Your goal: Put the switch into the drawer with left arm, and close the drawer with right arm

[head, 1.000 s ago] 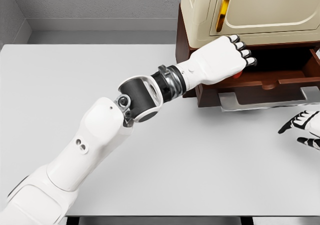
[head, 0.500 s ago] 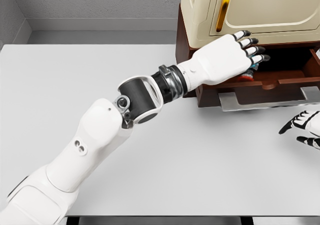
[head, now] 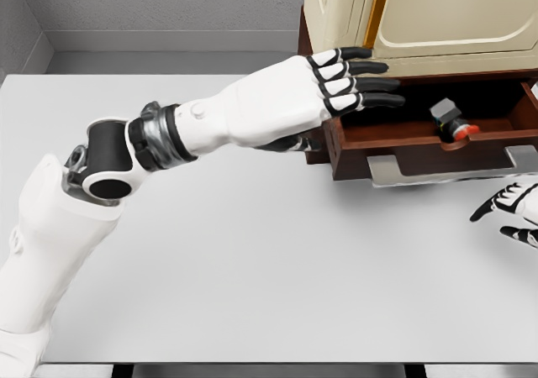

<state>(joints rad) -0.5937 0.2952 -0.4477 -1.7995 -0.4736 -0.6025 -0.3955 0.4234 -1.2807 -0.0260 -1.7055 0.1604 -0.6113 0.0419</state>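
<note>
Pulled back from the drawer [head: 420,143], the left hand [head: 311,97] now hovers at upper centre, fingers [head: 370,82] released and straight. Inside the open drawer at right lies the switch [head: 450,119]. At the right edge, the right hand [head: 513,214] rests, fingers loose.

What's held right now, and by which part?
Nothing. Left hand has its fingers straight and empty; the switch lies loose in the open drawer. Right hand rests open on the table.

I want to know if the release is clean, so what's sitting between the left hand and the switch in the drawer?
Nothing. In the head view the left hand, fingers spread, sits left of the switch, with only open drawer interior between them.
</note>
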